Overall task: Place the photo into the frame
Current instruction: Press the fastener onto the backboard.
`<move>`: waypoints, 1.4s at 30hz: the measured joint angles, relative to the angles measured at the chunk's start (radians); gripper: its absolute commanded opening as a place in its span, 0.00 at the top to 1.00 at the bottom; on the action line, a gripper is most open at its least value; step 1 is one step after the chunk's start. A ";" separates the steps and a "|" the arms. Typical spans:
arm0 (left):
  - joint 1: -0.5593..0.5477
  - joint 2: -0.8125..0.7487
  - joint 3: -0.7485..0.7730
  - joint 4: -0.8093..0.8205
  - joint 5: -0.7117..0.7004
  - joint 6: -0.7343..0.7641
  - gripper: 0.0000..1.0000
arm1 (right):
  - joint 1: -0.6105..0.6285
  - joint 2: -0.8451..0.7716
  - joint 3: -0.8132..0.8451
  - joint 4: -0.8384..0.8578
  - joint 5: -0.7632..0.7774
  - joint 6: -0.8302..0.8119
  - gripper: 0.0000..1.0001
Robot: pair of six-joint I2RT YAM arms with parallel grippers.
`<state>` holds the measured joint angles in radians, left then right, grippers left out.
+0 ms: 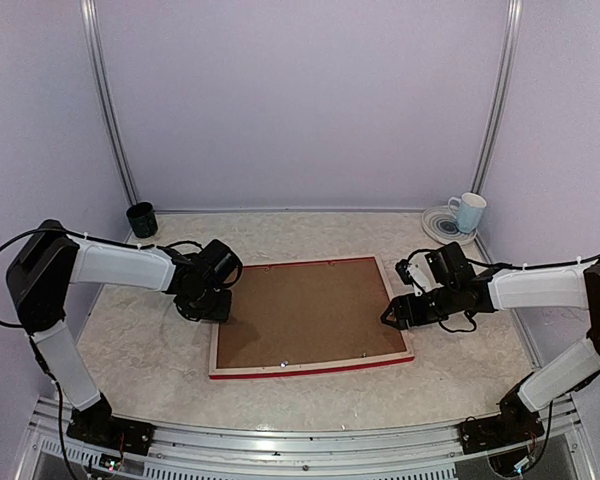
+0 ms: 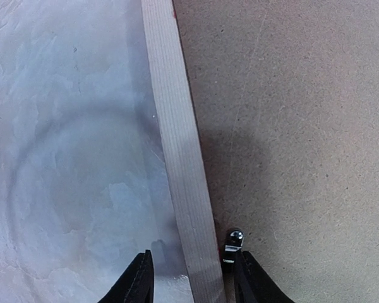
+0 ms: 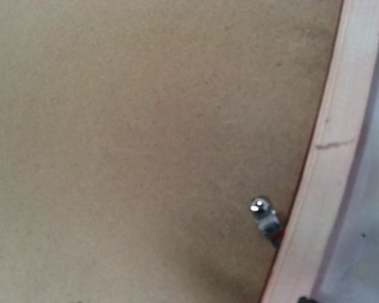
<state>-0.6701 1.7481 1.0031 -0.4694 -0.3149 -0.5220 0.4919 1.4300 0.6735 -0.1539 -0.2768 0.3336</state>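
Left gripper (image 2: 194, 255), spread, straddles one rail of the frame (image 1: 310, 366) beside a turn clip (image 2: 234, 243); right gripper (image 1: 392, 316), part open. Closing risks pinching rail, not clip.

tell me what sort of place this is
Probably a lab robot test booth: the left arm and right arm bolted to a metal base rail, plain lilac walls closing in a small table, and staged props, a frame and a dark mug.

The top camera overlooks the whole table (image 1: 150, 345) from behind; each wrist camera looks closely down on one side of the frame (image 1: 315, 367).
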 measured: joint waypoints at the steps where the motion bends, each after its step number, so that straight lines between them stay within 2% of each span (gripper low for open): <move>1: -0.002 0.002 0.003 -0.003 -0.003 0.000 0.57 | 0.000 0.000 0.000 0.000 0.002 0.000 0.27; 10: -0.014 0.009 0.010 -0.011 -0.029 0.000 0.56 | 0.000 0.054 0.047 -0.030 0.138 0.005 0.28; 23: -0.014 0.008 0.008 -0.010 -0.036 -0.003 0.53 | 0.002 0.192 0.132 -0.044 0.254 0.008 0.37; 25: -0.014 0.008 0.007 -0.010 -0.036 -0.004 0.52 | 0.005 0.206 0.138 -0.045 0.261 0.008 0.40; 31: -0.011 0.008 0.007 -0.007 -0.034 -0.003 0.53 | 0.024 0.232 0.174 -0.050 0.294 0.005 0.57; 42: -0.010 0.004 0.000 0.002 -0.031 -0.003 0.52 | 0.060 0.236 0.194 -0.086 0.325 0.007 0.58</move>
<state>-0.6796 1.7519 1.0031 -0.4671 -0.3458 -0.5255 0.5518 1.6661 0.8677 -0.2398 0.0483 0.3405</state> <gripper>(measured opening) 0.475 0.421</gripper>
